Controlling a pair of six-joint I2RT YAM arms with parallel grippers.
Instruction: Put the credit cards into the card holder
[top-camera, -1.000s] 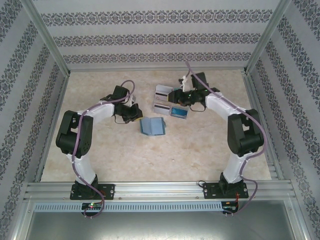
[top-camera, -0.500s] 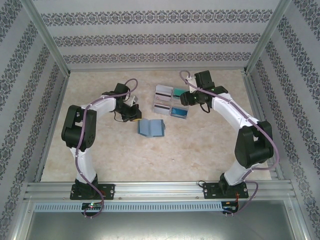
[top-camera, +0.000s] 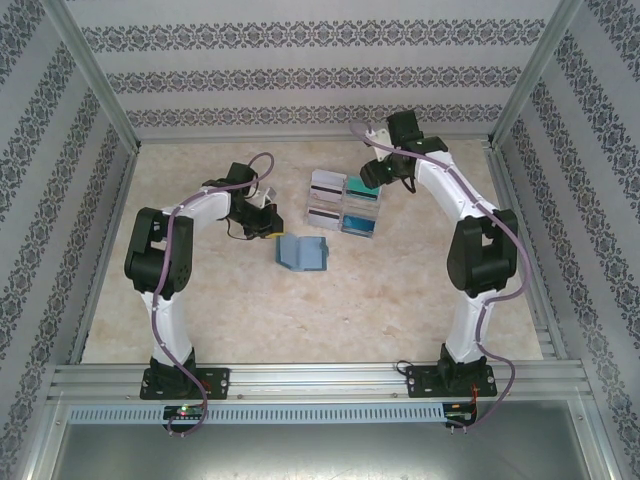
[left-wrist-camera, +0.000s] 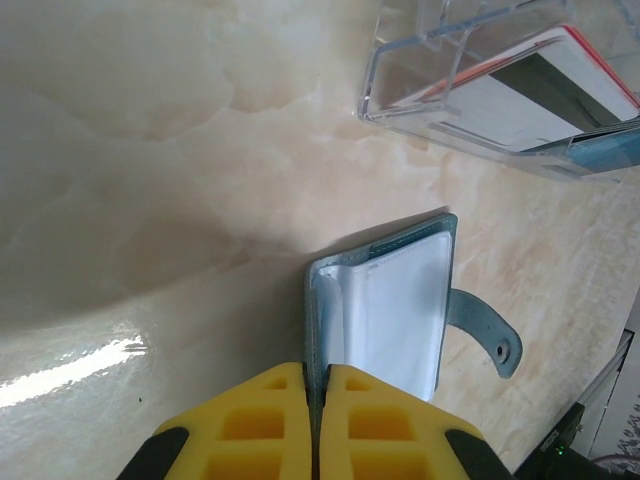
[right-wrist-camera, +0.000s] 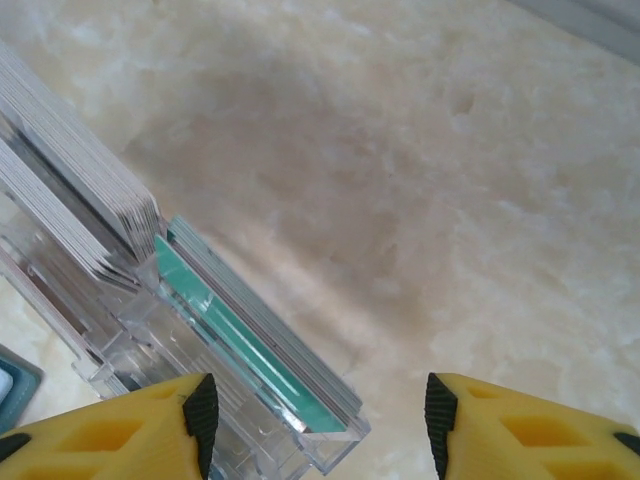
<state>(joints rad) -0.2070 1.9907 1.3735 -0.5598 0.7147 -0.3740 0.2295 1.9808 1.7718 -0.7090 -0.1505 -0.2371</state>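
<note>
Left claw (left-wrist-camera: 318, 380): clenched on the card holder (left-wrist-camera: 385, 305) edge, holding it open on the tabletop (top-camera: 400, 300), likely so a card can slide in | Right claw (right-wrist-camera: 318, 400): released, empty, at clear tray (right-wrist-camera: 335, 432) 1 o'clock corner above the credit cards (right-wrist-camera: 240, 330), apparently lining up to pick 1 | Card holder: 7 o'clock of tray

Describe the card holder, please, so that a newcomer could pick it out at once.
On the marbled table, look to the near side of the clear tray of cards. The card holder sits there open: a dull slate-blue folding wallet with a tab strap, unlike the thin white and teal cards.
</note>
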